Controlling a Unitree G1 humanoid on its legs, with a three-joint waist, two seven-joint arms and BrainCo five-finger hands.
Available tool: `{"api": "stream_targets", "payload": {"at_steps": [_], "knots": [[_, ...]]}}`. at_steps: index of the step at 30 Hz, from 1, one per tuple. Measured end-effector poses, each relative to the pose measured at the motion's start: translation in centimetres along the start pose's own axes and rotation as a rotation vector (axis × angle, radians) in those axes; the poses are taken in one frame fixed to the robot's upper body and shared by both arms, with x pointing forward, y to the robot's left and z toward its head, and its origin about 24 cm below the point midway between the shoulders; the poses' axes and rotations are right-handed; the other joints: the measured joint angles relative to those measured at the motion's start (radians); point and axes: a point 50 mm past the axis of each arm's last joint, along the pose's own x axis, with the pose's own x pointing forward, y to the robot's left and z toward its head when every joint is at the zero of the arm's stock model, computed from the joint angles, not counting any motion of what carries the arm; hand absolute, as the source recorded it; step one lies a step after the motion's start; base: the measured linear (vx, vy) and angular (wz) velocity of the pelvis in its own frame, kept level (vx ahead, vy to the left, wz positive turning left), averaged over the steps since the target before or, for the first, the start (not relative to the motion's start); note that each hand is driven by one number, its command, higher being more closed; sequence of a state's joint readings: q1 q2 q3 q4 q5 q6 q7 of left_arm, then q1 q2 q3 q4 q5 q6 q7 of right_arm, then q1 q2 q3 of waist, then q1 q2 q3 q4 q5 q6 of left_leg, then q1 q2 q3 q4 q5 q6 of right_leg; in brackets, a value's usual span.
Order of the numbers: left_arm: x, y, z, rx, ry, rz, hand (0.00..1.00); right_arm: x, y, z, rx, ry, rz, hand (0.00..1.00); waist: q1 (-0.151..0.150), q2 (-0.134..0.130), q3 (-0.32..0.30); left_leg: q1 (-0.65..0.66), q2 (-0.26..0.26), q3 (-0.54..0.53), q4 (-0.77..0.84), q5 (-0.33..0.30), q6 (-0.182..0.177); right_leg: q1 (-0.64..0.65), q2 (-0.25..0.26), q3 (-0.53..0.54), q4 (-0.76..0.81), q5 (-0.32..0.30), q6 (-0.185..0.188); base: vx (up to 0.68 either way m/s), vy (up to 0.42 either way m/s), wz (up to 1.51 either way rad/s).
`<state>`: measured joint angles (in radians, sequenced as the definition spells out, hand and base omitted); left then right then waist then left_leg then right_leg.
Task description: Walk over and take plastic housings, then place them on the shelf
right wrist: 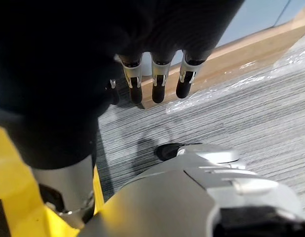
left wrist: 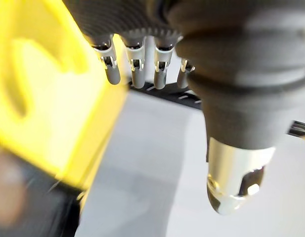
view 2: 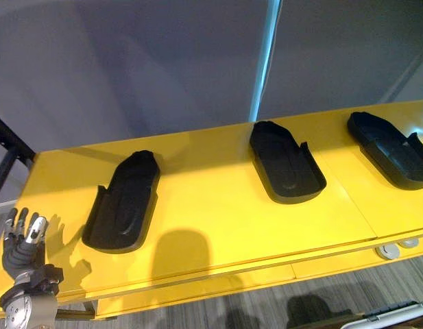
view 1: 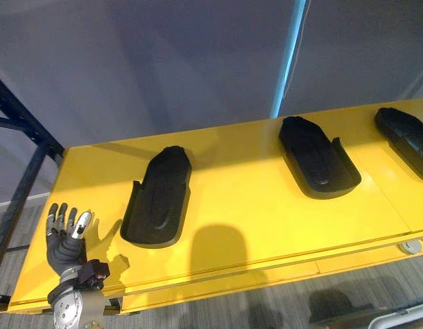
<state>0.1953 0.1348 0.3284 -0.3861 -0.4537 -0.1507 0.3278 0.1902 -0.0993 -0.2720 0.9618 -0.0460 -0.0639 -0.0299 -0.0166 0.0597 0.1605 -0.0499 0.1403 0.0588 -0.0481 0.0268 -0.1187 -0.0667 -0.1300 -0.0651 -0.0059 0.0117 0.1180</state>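
The left hand [view 1: 64,236] is raised over the near left corner of the flat yellow surface [view 1: 252,205]. Its fingers [left wrist: 137,69] are straight and spread, the thumb stands apart, and it has hold of nothing. The right hand [right wrist: 158,81] hangs low beside the yellow edge, fingers straight and pointing down at the grey striped floor [right wrist: 241,113]. It is empty too.

Just to the right of the left hand, and a little farther from the robot, lies the nearest black moulded plastic housing [view 1: 158,199]. It is a long shallow shell resting hollow side up on the surface. A strip of bare yellow separates it from the hand, so the two are not touching. Its long axis runs from the near edge toward the far edge, with the far end leaning slightly to the robot's right. The broad end is toward the robot and the narrower rounded end away, so the hand faces the housing's long left wall rather than an end.

A second black housing [view 1: 317,157] lies past the middle of the surface, well apart from the hand. A third black housing [view 1: 406,140] sits at the right. Both slant the other way.

The left hand is clearly the nearer one for the first housing. The reach looks like a short move to the right, closing across the shell's narrow width. The other two housings seem better suited to the right arm.
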Motion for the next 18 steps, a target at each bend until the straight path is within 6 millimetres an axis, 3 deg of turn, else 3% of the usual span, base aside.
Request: {"api": "stream_targets", "payload": {"at_steps": [4, 9, 18], "knots": [[-2.6, -1.4, 1.1, 0.115, -0.074, -0.07, 1.0, -0.1, 0.0, -0.5, -0.001, 0.016, 0.001, 0.0, 0.008, -0.002, -0.027, 0.001, 0.0, -0.006, -0.003, 0.0, 0.0, -0.002, -0.001, -0.003, 0.017, -0.018, 0.009, -0.02, 0.009, 0.06], [-5.3, -3.6, -0.3, 0.078, 0.017, -0.217, 1.0, -0.1, 0.0, -0.6, -0.006, 0.012, 0.006, 0.0, 0.007, -0.005, -0.034, -0.014, 0.0, -0.012, -0.004, 0.0, 0.0, -0.013, 0.0, -0.01, 0.02, -0.023, 0.011, 0.02, 0.005, 0.03], [-6.2, -5.0, -2.0, 0.045, 0.099, -0.322, 1.0, 0.0, 0.6, 0.0, -0.021, -0.016, 0.024, 0.0, 0.007, -0.026, -0.021, -0.076, 0.009, -0.01, 0.001, 0.001, -0.001, -0.077, 0.007, -0.016, 0.034, -0.024, 0.0, 0.06, 0.003, 0.03]]}}
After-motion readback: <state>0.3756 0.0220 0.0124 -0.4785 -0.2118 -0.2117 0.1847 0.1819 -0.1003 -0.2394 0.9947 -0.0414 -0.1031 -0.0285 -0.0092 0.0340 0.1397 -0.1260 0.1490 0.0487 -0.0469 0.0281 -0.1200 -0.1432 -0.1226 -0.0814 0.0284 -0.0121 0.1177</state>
